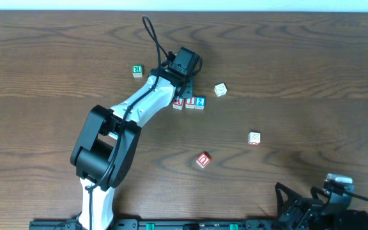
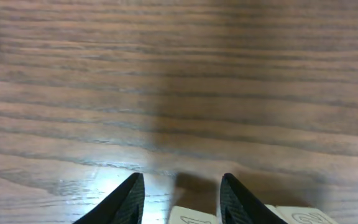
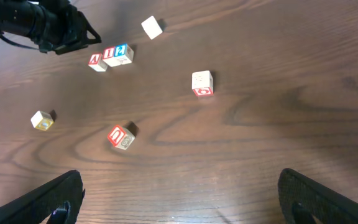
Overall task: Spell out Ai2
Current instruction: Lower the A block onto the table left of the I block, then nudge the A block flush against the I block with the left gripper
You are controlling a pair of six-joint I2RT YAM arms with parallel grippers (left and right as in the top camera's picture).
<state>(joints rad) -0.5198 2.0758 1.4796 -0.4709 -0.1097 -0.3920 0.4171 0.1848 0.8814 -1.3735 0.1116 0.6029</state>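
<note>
Three small wooden cubes stand side by side in a row: the red A (image 1: 178, 103), the red I (image 1: 190, 102) and the blue 2 (image 1: 200, 101). The right wrist view shows the same row, A (image 3: 96, 60), I (image 3: 109, 54), 2 (image 3: 123, 53). My left gripper (image 1: 179, 96) hangs over the row's left end. In the left wrist view its fingers stand apart astride the A cube (image 2: 191, 218), with a gap on the cube's left side, so the left gripper (image 2: 182, 186) is partly open, and it is closing. The right finger hides the I. My right gripper (image 3: 185, 205) is wide open and holds nothing, near the table's front right (image 1: 312, 198).
A green-lettered cube (image 1: 137, 70) lies left of the arm. A pale cube (image 1: 220, 89) sits right of the row. Farther front are a white cube (image 1: 254, 138) and a red-lettered cube (image 1: 202, 160). A yellowish cube (image 3: 41, 120) shows only in the right wrist view.
</note>
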